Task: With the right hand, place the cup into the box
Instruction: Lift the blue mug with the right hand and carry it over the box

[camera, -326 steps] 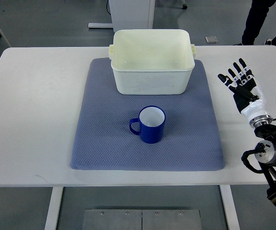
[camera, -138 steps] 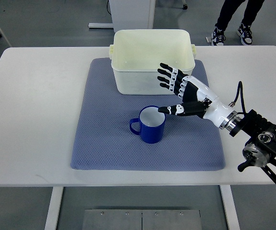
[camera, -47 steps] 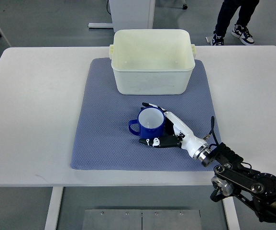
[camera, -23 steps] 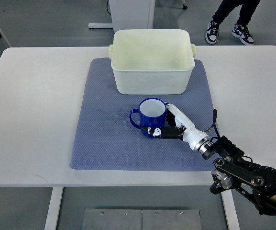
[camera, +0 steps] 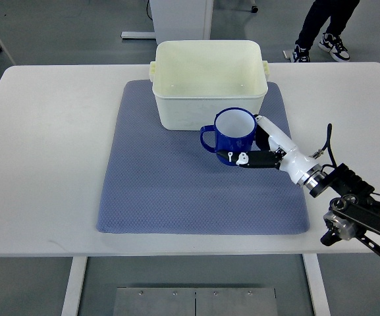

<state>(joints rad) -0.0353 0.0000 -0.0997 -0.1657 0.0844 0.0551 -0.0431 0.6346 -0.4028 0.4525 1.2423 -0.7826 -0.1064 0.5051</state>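
One hand works — the right hand (camera: pixel 263 150), its arm entering from the picture's right edge at about 4 o'clock, is wrapped around the cup (camera: pixel 233 135), with its thumb (camera: pixel 250 158) lying across the cup's near side and the other fingers hidden behind its far side. Upright, the blue cup has its white inside showing and its handle pointing to 9 o'clock; it sits just in front of the box (camera: pixel 209 83), its rim overlapping the box's near wall in this view, though whether the two touch cannot be told. Open-topped, the cream box stands at 12 o'clock on the mat (camera: pixel 157 184) with nothing inside. Most of the blue-grey mat is bare toward 6 and 9 o'clock, and the white table (camera: pixel 45 145) is bare all around it. Beyond the table's far edge, at about 1 o'clock, a person's legs and shoes (camera: pixel 321 29) stand on the floor — well apart from the work.
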